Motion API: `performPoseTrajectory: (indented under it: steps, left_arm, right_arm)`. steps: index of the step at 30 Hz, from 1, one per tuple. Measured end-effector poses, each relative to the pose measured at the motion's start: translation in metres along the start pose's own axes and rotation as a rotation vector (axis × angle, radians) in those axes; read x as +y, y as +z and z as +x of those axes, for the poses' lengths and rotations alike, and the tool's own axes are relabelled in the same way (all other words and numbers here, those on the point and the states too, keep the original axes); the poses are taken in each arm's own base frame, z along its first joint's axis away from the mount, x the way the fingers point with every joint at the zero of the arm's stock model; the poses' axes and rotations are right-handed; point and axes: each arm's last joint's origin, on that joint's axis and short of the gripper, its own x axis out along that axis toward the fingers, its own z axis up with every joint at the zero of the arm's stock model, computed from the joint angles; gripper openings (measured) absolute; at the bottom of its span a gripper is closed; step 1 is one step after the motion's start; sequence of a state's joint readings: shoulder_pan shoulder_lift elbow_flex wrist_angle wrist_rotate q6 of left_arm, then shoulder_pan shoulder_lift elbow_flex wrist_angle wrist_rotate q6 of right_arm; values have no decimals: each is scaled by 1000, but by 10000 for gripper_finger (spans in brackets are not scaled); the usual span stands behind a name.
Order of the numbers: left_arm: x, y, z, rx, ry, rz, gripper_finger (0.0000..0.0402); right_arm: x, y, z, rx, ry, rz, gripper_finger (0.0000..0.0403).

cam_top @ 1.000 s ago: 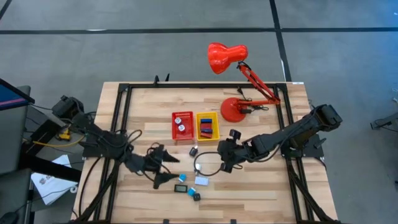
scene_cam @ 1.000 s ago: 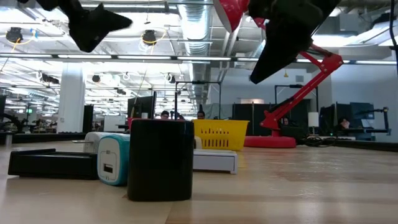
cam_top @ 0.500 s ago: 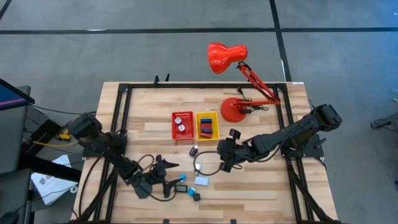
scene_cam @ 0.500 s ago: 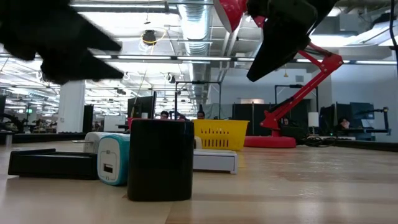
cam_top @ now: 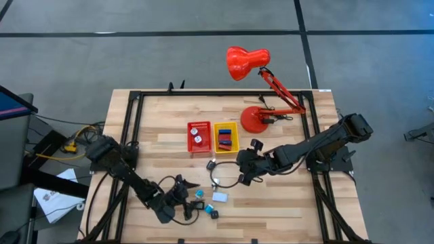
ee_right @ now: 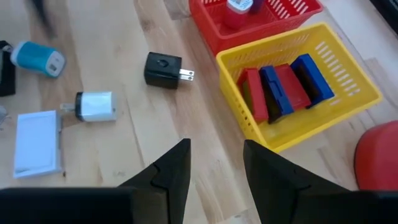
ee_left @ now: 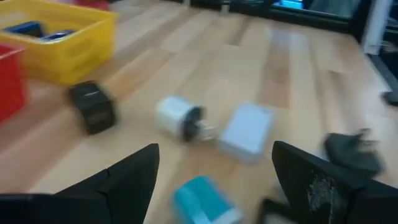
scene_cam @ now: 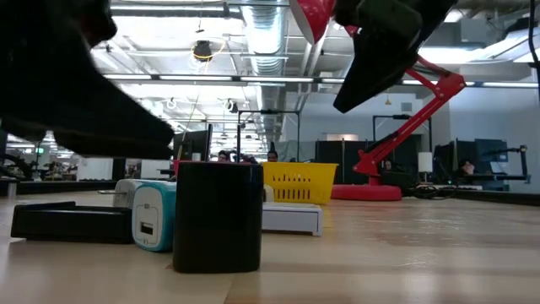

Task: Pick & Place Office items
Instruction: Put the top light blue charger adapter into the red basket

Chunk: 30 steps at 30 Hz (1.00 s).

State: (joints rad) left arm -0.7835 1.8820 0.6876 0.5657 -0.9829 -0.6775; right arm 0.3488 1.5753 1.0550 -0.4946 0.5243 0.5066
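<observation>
Several small office items lie near the table's front edge. They are a light-blue charger point(ee_left: 202, 199), a white round plug point(ee_left: 177, 116), a pale flat box point(ee_left: 247, 130), a black cube point(scene_cam: 218, 217) and a black charger point(ee_right: 163, 68). My left gripper point(cam_top: 188, 198) is low over the table and open. Its fingers stand either side of the light-blue charger point(cam_top: 199, 194) without touching it. My right gripper point(cam_top: 243, 175) hangs open above the table, near a yellow bin point(ee_right: 298, 81) that holds red and blue pieces.
A red bin point(cam_top: 199, 135) stands left of the yellow bin point(cam_top: 226, 136) at mid-table. A big red desk lamp point(cam_top: 258, 115) stands at the far right. A black cable loop point(cam_top: 224, 177) lies by my right gripper. Bare wood lies at the near right.
My left gripper has come down and toward the table's near edge, turning as it went. It now stands low beside the light-blue charger. The items have not moved.
</observation>
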Motion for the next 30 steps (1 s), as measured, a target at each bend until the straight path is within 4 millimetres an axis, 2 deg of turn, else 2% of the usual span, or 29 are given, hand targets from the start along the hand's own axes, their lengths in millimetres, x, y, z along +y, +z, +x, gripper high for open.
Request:
performPoseTrajectory:
  steps: [3, 7, 11, 15, 20, 30]
  left_arm:
    - [-14, -3, 5, 23, -16, 67, 308]
    - [-18, -5, 4, 19, 23, 100, 308]
    - [-14, -1, -3, 25, 63, 99, 308]
    - [-11, -7, 0, 72, 58, 54, 308]
    - [-8, -22, 5, 111, 64, 91, 308]
    - [-7, -26, 3, 126, 79, 77, 308]
  right_arm:
    - [-3, 1, 2, 2, -8, 7, 141]
    - [-3, 1, 2, 3, -9, 7, 141]
    - [-3, 1, 2, 7, -11, 4, 141]
    - [-3, 1, 2, 7, -11, 4, 141]
    - [-3, 1, 2, 7, -11, 4, 141]
    - [-3, 1, 2, 6, -11, 5, 141]
